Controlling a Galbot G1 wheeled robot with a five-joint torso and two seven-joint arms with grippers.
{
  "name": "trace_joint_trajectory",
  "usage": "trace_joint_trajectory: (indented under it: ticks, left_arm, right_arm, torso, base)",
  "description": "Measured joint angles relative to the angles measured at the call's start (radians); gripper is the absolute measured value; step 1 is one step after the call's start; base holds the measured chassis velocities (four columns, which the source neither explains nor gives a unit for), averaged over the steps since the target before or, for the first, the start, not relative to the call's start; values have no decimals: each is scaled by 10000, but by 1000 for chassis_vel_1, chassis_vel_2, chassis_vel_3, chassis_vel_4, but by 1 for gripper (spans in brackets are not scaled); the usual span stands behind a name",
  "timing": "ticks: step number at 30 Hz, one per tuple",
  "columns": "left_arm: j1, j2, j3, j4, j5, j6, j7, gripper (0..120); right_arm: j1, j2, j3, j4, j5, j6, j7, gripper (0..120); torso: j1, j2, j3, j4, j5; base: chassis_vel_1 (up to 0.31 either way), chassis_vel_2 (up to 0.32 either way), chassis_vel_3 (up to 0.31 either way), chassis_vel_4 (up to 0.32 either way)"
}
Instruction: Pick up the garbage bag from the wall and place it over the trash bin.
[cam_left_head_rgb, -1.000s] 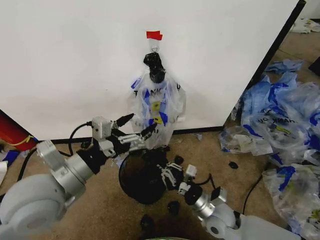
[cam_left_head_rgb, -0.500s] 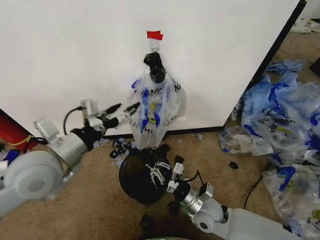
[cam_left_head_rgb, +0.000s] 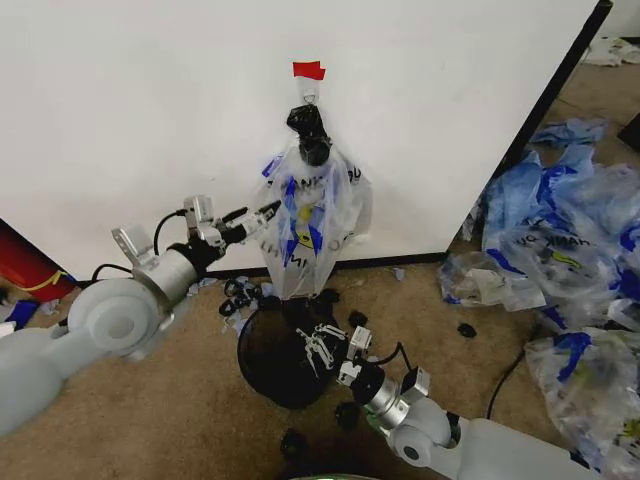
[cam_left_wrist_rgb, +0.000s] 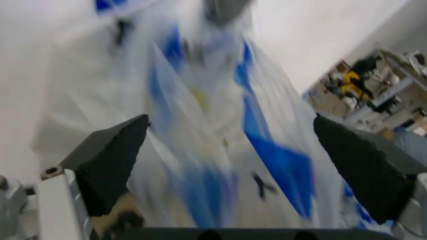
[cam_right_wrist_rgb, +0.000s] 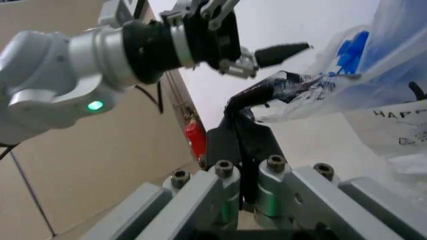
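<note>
Up close, left tool (cam_left_wrist_rgb: 227, 165) spread around the garbage bag (cam_left_wrist_rgb: 220, 150) — from the head, right tool (cam_left_head_rgb: 322, 345), state unclear, over the trash bin (cam_left_head_rgb: 265, 365).

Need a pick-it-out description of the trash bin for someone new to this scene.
Find the white wall; bags hang from its hook. The trash bin stands on the carpet right under them, by the right gripper: round black wire mesh, far larger than the black scraps nearby.

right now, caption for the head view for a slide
Left tool, open, reaches the garbage bag hanging on the wall; right tool sits over the trash bin.
</note>
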Motion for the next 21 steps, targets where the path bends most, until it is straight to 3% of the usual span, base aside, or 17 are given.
trace_joint_trajectory:
  ticks: [5, 11, 21]
  left_arm:
    - [-378, -138, 871, -345, 151, 3, -202, 98]
    - [-1402, -398, 2044, -113, 151, -12, -346, 98]
    - [-2295, -695, 2774, 348, 242, -79, -415, 98]
  right_arm:
    - [-102, -113, 138, 95, -1, 7, 6, 0]
    - [-336, -197, 368, 150, -35, 30, -24, 0]
    - [-671, -315, 695, 270, -44, 69, -140, 0]
  torso:
    - [0, 0, 0, -1, -2]
    - [0, 0, 0, -3, -1]
    - [0, 0, 0, -3, -2]
  base:
    - [0, 0, 0, 0]
    - [0, 0, 0, 0]
    - [0, 0, 0, 0]
